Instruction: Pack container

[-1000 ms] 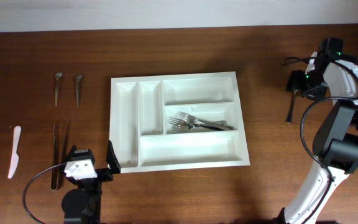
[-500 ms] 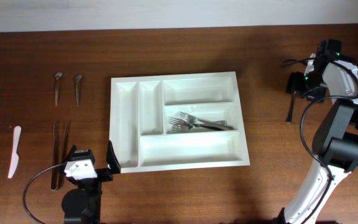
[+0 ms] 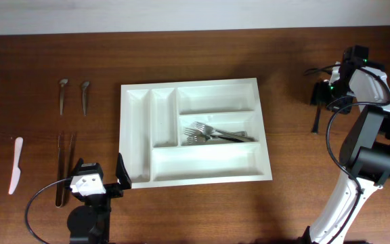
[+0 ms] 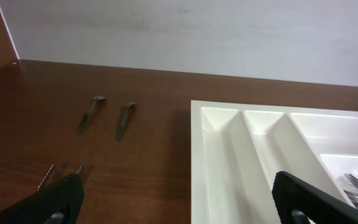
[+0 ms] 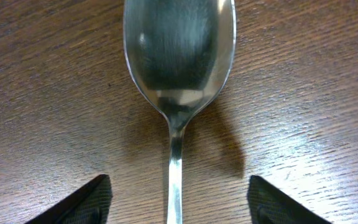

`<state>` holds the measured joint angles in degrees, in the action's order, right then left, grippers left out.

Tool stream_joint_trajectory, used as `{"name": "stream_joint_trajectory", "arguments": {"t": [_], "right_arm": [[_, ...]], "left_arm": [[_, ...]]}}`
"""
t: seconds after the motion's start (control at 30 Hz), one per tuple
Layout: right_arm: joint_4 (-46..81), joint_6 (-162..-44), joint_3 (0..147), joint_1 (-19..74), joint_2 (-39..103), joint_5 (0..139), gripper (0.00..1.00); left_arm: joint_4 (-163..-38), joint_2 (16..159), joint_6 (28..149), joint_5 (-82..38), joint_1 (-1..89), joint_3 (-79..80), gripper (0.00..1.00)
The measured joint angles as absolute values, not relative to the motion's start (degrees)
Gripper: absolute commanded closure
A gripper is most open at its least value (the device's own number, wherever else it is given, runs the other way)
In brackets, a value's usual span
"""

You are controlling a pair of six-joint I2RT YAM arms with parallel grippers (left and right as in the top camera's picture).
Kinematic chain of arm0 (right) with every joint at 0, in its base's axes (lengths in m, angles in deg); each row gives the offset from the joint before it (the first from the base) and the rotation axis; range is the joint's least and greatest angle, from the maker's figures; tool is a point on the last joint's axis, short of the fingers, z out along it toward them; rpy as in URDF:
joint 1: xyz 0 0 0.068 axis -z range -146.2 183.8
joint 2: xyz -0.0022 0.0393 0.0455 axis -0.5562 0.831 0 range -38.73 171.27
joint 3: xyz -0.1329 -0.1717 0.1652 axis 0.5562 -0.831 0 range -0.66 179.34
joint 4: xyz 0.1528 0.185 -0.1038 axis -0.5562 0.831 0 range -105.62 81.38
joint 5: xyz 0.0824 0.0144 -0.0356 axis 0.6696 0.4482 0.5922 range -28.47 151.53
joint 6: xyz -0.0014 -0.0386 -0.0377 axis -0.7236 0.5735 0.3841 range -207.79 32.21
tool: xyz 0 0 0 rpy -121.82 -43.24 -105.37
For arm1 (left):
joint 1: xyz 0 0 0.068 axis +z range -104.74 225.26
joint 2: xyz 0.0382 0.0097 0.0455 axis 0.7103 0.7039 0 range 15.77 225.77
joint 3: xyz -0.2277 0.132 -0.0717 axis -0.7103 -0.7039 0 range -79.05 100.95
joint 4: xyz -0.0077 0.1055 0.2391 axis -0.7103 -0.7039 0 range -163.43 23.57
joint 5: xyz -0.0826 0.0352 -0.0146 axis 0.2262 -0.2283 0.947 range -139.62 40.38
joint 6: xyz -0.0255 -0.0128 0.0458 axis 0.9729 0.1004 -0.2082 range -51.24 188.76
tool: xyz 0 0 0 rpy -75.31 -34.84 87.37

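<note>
Overhead, the right arm point(image 3: 374, 91) reached to the far right of the table point(image 3: 46, 54), wrist bent down over a spoon point(image 3: 315, 122); the right gripper point(image 5: 178, 198) stood wide, straddling the handle without touching it, as only the right wrist view showed; that view also gave the spoon's bowl, not discernible overhead. The left arm point(image 3: 87, 186) sat folded at the near edge; the left gripper point(image 4: 179, 202) stood wide beside the container's point(image 3: 188, 83) near-left corner; the container lay mid-table, forks point(image 3: 215, 133) in its middle crosswise compartment.
</note>
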<state>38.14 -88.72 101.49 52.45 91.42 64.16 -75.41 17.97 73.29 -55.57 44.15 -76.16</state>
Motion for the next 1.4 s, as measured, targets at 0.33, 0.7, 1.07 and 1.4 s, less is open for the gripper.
{"name": "stream_joint_trajectory", "arguments": {"t": [0.33,0.7,1.07,1.4], "right_arm": [[38.1,-88.3,101.5,52.5,91.4,62.9,0.47],[38.3,-88.2,101.4,50.2,91.4,60.0,0.45],[38.4,-88.0,101.4,50.2,91.4,59.6,0.44],[38.5,-88.0,101.4,50.5,91.8,60.1,0.43]], "left_arm": [[-75.4,18.0,73.3,-55.6,44.2,-76.2,0.01],[-75.4,18.0,73.3,-55.6,44.2,-76.2,0.01],[-75.4,18.0,73.3,-55.6,44.2,-76.2,0.01],[-75.4,18.0,73.3,-55.6,44.2,-76.2,0.01]]}}
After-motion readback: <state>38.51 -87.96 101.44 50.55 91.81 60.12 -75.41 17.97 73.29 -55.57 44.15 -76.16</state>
